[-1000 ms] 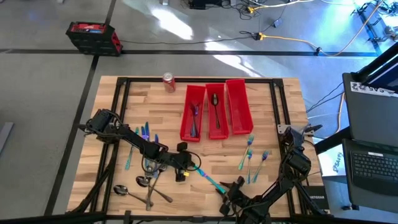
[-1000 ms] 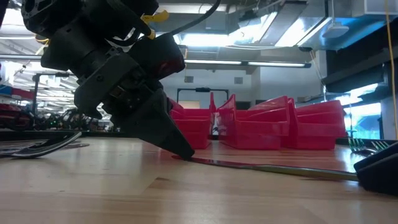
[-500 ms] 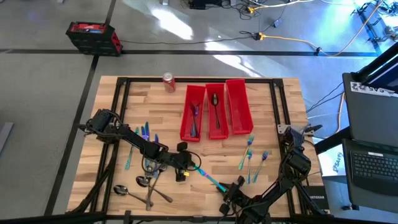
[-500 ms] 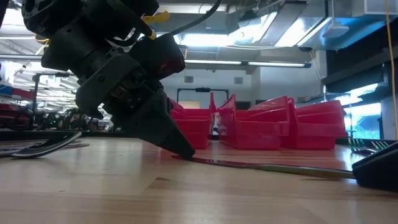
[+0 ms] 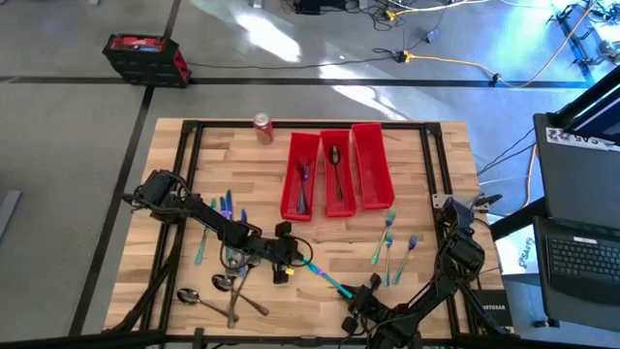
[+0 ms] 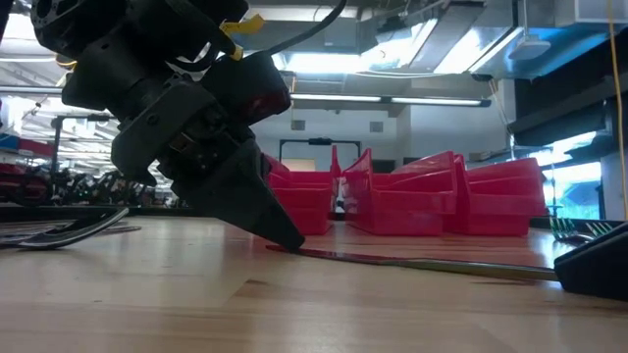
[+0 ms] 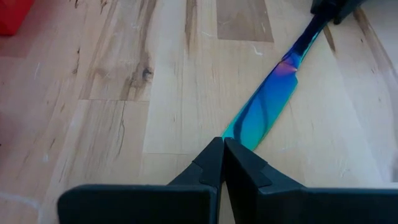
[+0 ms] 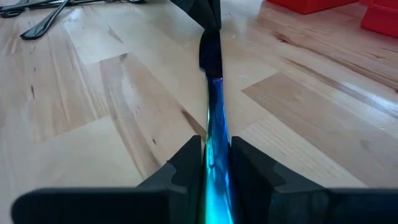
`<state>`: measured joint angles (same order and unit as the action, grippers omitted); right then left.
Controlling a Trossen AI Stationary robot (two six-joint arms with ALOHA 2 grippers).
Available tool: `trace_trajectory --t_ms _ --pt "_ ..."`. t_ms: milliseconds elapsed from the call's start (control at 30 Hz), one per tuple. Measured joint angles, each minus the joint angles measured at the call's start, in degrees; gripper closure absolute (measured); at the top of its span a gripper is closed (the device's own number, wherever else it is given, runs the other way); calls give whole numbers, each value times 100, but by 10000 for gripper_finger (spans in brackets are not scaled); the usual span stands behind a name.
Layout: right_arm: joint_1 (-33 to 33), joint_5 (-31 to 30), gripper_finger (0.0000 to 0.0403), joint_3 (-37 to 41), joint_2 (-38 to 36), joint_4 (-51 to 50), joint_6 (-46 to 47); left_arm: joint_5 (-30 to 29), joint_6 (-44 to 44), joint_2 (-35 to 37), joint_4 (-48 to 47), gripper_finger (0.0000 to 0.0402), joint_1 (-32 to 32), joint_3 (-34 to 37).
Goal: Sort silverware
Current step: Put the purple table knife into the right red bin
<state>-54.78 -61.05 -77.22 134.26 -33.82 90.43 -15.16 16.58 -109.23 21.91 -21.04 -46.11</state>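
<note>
An iridescent teal-blue knife [image 5: 325, 274] lies on the wooden table near its front middle, stretched between my two grippers. My left gripper [image 5: 294, 256] is shut, and its tips [image 7: 222, 146] rest on the knife's wide blade end. My right gripper [image 5: 355, 294] is shut on the other, slim end [image 8: 212, 163]. More silverware lies loose: teal forks [image 5: 389, 244] to the right, teal pieces [image 5: 225, 206] to the left, and dark spoons [image 5: 229, 287] at the near left. My left gripper presses its shut fingertips [image 6: 285, 235] down on the tip of the knife's blade [image 7: 239, 138], slanting down from the table's left. That end lies flat on the wood. My right gripper pinches the knife's handle end [image 8: 214, 146] between its two fingers. It comes nearly level from the table's near right, with the fingers lying along the knife. The knife stays on the table [image 6: 422, 263].
Three long red bins [image 5: 335, 174] stand side by side at the far middle; the left one holds teal pieces and the middle one a spoon. A red soda can [image 5: 263, 127] stands at the far left. A black frame [image 5: 189, 155] borders the table.
</note>
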Motion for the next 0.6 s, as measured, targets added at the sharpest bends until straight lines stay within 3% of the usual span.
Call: trace_trajectory --t_ms 600 --pt "11 4 342 -4 -2 -50 -67 -4 16 0 7 402 0 0"
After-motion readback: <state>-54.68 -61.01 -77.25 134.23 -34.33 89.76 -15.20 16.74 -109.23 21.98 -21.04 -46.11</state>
